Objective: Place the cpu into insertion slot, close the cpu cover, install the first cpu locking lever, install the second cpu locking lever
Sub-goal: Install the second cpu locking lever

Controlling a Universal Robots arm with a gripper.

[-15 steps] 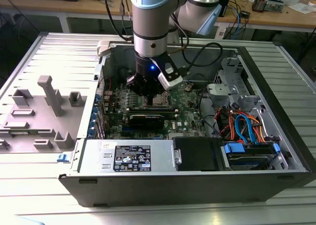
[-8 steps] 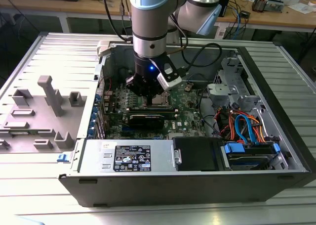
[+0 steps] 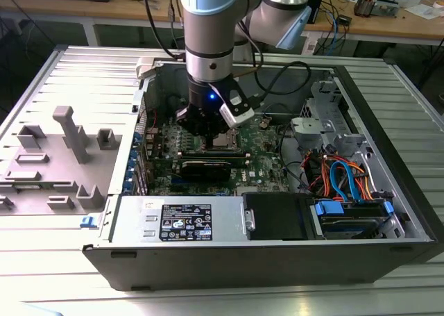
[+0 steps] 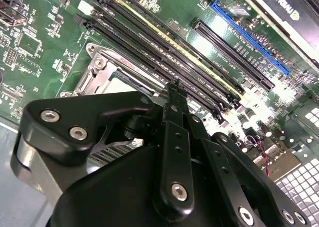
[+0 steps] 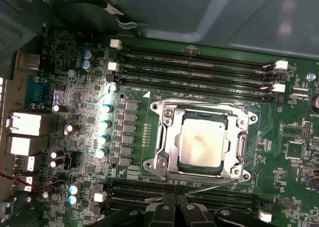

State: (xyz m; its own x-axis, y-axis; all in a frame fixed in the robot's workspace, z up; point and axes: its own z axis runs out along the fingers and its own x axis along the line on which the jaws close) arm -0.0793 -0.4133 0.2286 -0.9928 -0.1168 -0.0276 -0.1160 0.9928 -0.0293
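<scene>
One arm reaches down into the open computer case (image 3: pixel 277 260), over the green motherboard (image 5: pixel 75 62). Just ahead of the gripper (image 5: pixel 174 209) lies the insertion slot (image 5: pixel 164 167), its cpu cover (image 5: pixel 239 142) down around the seated cpu (image 5: pixel 202 142). Memory slots (image 5: pixel 199 70) hem the far side. A thin locking lever (image 5: pixel 209 188) lies nearest. The gripper is shut on nothing.

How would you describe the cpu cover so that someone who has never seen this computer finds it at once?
Look at the green motherboard inside the open case. Between the two groups of long black memory slots sits a square socket, and the cpu cover is the silver metal frame lying flat on it. Unlike its neighbours, it is bright metal with a square window showing the cpu.
</scene>
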